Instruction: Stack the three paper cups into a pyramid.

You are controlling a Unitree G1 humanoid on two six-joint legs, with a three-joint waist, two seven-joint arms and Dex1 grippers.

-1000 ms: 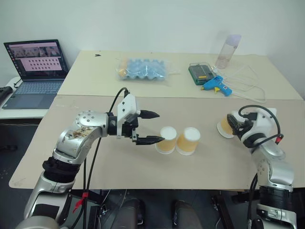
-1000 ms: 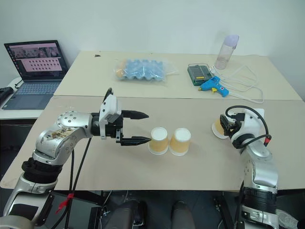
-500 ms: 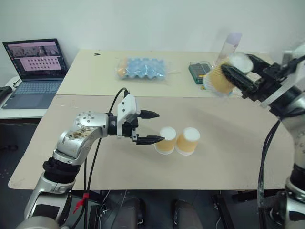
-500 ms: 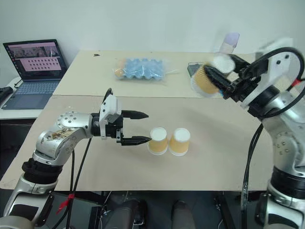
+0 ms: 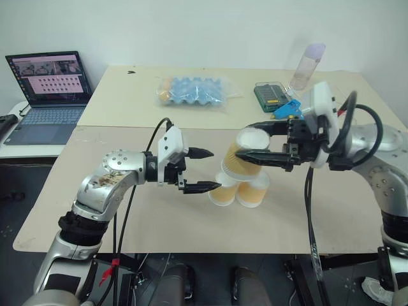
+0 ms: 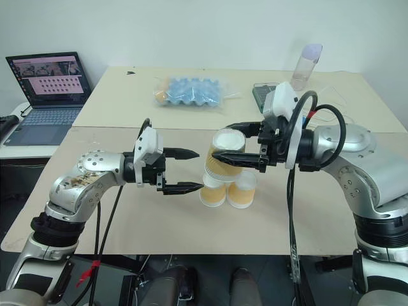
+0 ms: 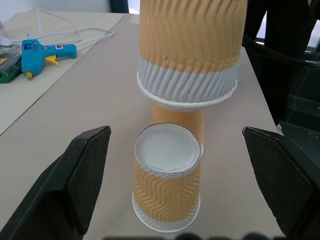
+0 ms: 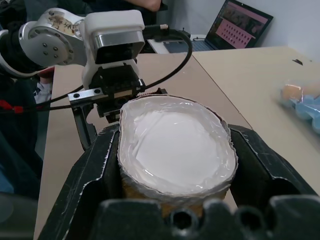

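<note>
Base complete: two cups (image 5: 239,190) stand inverted, touching, on the table (image 5: 127,217). Right gripper (image 5: 252,143) clamps the third cup (image 5: 242,156) just above them, unplaced. Left gripper (image 5: 207,169) is spread beside the base.

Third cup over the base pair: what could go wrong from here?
1. The right tool squeezes the held cup oval and tilted, so it may land crooked on the two base cups.
2. The open left tool sits beside the nearer base cup; a nudge could shift it.
</note>
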